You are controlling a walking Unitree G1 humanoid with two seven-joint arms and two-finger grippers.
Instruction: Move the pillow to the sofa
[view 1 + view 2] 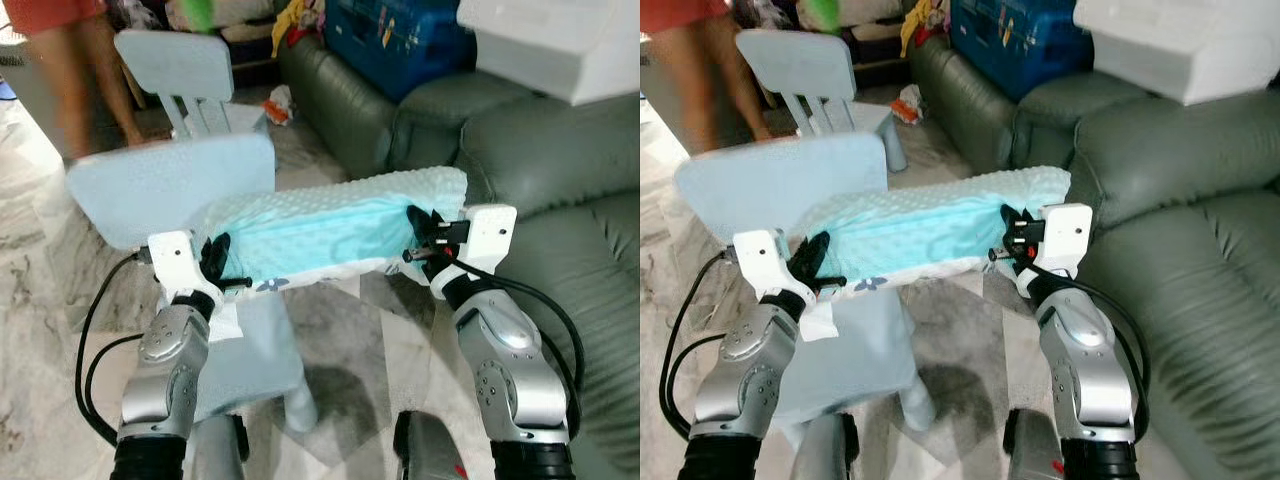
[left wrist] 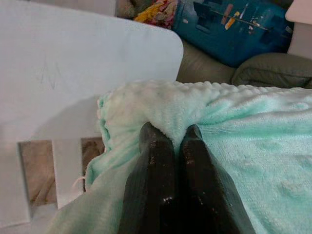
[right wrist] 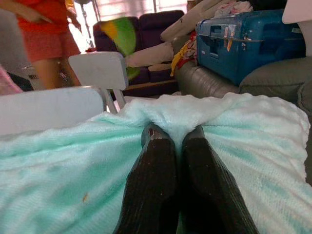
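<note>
A mint-green fluffy pillow point(image 1: 320, 230) hangs in the air between my two arms, above a small pale-blue chair point(image 1: 170, 185). My left gripper point(image 1: 215, 262) is shut on the pillow's left end; its black fingers point(image 2: 156, 161) pinch a fold of the fabric. At the pillow's right end my right gripper point(image 1: 418, 240) is also shut, with its fingers point(image 3: 161, 161) squeezing a ridge of the plush cover. The grey-green leather sofa point(image 1: 560, 200) stands to my right, its seat cushion just beyond my right arm.
A second pale-blue chair point(image 1: 185, 75) stands further back. A person in red shorts point(image 1: 80, 60) is at the back left. On the sofa's far end lie a blue suitcase point(image 1: 400, 40) and a white box point(image 1: 560, 40). Marble floor lies below.
</note>
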